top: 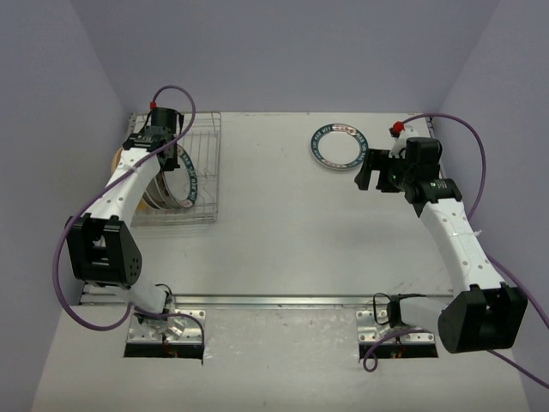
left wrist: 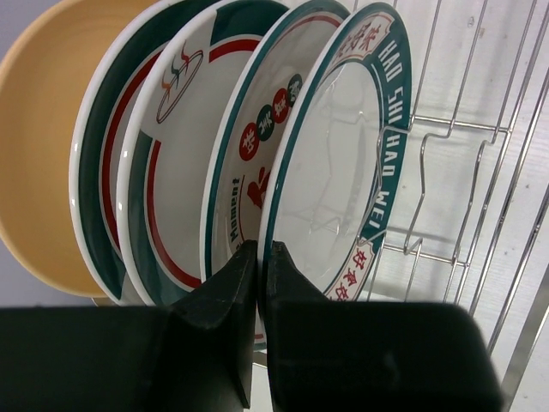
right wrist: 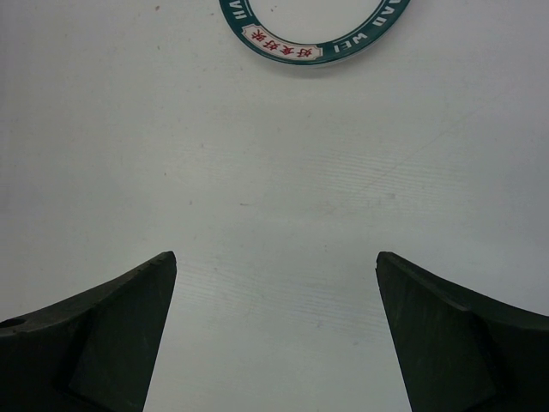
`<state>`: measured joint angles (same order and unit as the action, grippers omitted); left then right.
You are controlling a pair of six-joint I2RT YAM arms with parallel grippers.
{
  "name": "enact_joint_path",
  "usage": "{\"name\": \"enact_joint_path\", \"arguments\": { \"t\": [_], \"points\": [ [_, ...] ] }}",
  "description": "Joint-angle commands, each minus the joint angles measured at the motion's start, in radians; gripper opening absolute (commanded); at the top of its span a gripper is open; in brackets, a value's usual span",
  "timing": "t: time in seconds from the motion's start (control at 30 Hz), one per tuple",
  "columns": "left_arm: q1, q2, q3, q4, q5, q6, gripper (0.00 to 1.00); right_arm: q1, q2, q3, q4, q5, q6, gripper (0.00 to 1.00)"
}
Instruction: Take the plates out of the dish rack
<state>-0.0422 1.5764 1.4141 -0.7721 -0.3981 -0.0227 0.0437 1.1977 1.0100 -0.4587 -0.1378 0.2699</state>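
Plates (left wrist: 180,172) stand upright in the dish rack (left wrist: 467,129), upper left of the top view. My left gripper (left wrist: 259,262) pinches the front plate (left wrist: 334,172) at its rim, jaws narrow; I'd lift straight up, clear of its neighbours. My right gripper (right wrist: 274,257) gapes wide, empty, near the flat plate (top: 337,144)

Bare booth under even light
Lavender walls (top: 283,51) are closing in a white table (top: 292,249) left, right and far.
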Motion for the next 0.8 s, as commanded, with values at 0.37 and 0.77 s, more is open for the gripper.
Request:
{"name": "enact_joint_path", "arguments": {
  "t": [0.37, 0.77],
  "points": [
    [-0.027, -0.18, 0.265, 0.039, -0.108, 0.147, 0.0, 0.002, -0.034, 0.04, 0.012, -0.08, 0.043, 0.99],
    [-0.035, -0.339, 0.226, -0.024, 0.836, 0.118, 0.0, 0.02, -0.085, -0.034, 0.341, -0.629, 0.23, 0.92]
  ]
}}
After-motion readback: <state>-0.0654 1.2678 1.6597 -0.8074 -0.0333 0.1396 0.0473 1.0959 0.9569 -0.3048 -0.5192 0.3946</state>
